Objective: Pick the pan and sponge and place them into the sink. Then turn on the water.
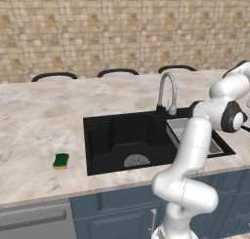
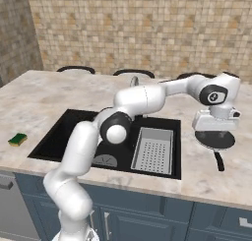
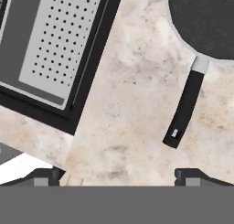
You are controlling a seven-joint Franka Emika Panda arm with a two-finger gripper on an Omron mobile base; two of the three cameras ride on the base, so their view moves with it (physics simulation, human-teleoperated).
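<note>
The black pan [image 2: 215, 139] lies on the counter right of the sink [image 2: 64, 132], its short dark handle [image 2: 218, 161] pointing toward the front edge. My gripper [image 2: 215, 130] hovers just above the pan, open with nothing between its fingers. In the hand view the pan [image 3: 205, 22] fills the top right corner. Its handle [image 3: 184, 109] runs down toward my spread fingertips [image 3: 192, 177]. The green and yellow sponge [image 1: 61, 160] rests on the counter left of the sink [image 1: 105, 140]. The silver faucet [image 1: 168, 91] stands behind the basin; no water is in view.
A grey perforated drainer tray [image 2: 153, 150] sits in the right part of the basin, close to the pan. Dark chair backs [image 1: 53, 76] line the counter's far edge below a tiled wall. My arm reaches across the sink from the front.
</note>
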